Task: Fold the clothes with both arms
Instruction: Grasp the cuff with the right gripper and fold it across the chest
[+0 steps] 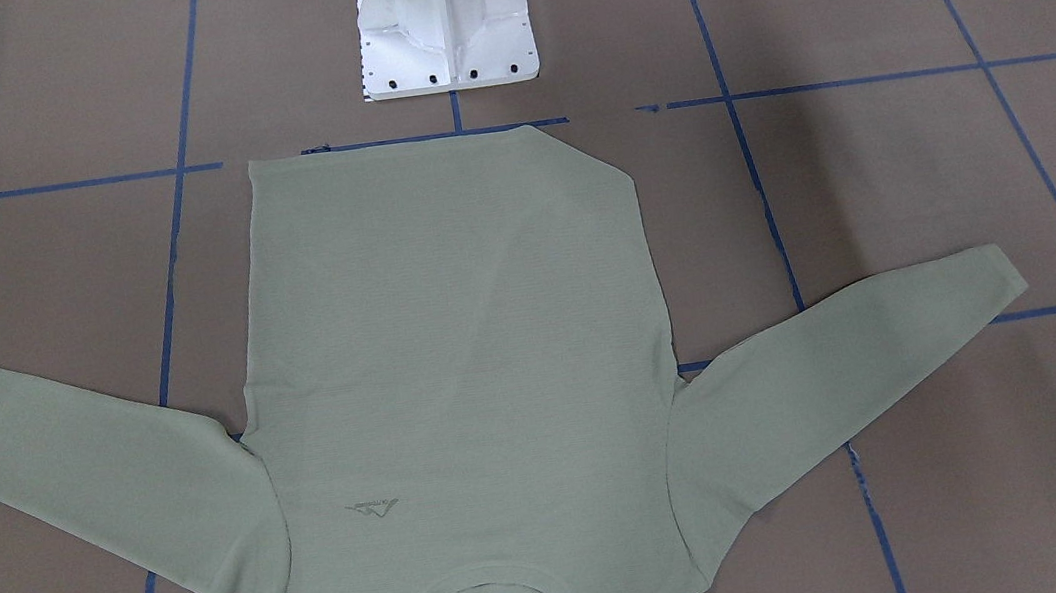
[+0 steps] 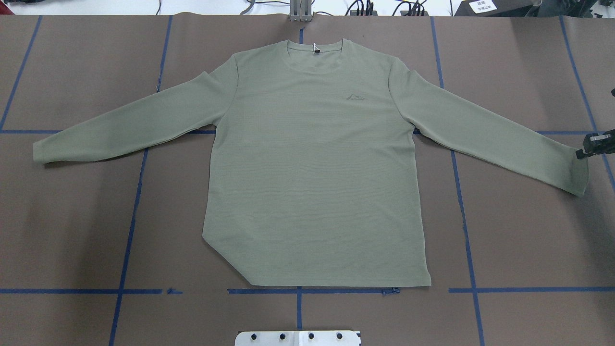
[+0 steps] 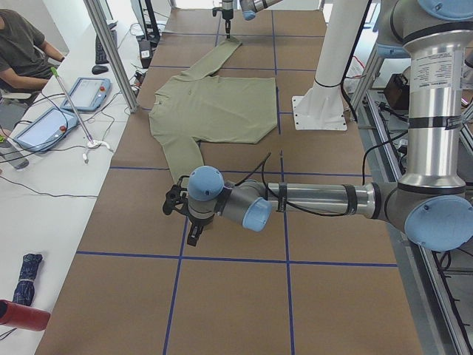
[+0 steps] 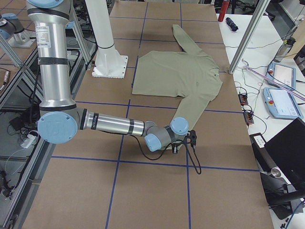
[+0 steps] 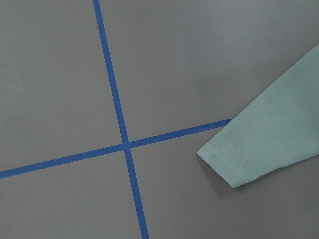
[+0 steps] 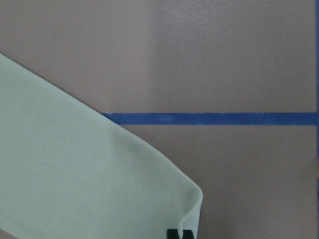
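The pale sage-green shirt (image 2: 314, 163) lies flat and face up on the brown table, sleeves spread and collar (image 2: 314, 48) toward the far edge. One hem corner (image 2: 226, 259) is cut off diagonally, as if tucked under. My right gripper (image 2: 582, 153) is at the right sleeve's cuff (image 2: 579, 170). In the right wrist view its black fingertips (image 6: 178, 234) meet on the slightly curled cuff edge (image 6: 192, 206). My left gripper (image 3: 194, 237) hangs just past the left cuff (image 5: 234, 159). I cannot tell whether it is open or shut.
The white pedestal base (image 1: 446, 35) stands just in front of the hem. Blue tape lines (image 2: 134, 202) grid the table. A side table with tablets (image 3: 85, 92) and a seated operator (image 3: 22, 44) runs along the far edge. Metal frame posts (image 3: 111, 52) stand there too.
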### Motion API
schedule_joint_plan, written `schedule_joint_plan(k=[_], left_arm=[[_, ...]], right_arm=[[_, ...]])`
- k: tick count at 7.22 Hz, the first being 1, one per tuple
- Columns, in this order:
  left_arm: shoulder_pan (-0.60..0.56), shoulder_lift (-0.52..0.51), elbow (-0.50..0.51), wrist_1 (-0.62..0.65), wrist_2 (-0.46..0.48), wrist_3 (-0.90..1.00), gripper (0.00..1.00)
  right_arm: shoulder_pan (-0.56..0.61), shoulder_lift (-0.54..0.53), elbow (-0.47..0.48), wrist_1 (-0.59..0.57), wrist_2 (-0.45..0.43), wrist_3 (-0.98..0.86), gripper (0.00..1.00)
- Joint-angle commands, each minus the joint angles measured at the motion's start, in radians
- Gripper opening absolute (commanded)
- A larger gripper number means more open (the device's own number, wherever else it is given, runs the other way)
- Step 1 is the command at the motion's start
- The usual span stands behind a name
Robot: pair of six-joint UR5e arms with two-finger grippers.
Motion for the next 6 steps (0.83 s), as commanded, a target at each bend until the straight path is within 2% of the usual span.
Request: schedule_joint_plan(k=[1, 2, 4, 5, 6], left_arm=[[0.0, 0.001, -0.003, -0.001, -0.007, 0.0, 1.0], [0.0, 0.001, -0.008, -0.003, -0.007, 0.002, 1.0], [0.0, 0.0, -0.011, -0.003, -0.007, 0.002, 1.0], [0.0, 0.0, -0.009, -0.004, -0.007, 0.002, 1.0], [0.001, 0.0, -0.009, -0.004, -0.007, 0.002, 1.0]], right_arm=[[-0.067, 0.009, 0.183, -0.004, 0.028, 0.282, 0.0], [-0.116, 0.082, 0.237, -0.004, 0.025, 0.473, 0.0], [-0.242, 0.35, 0.241, -0.007, -0.034, 0.909, 0.0], [-0.302, 0.489, 0.23, -0.076, -0.142, 1.028, 0.0], [-0.377, 0.658, 0.198, -0.221, -0.298, 1.061, 0.0]])
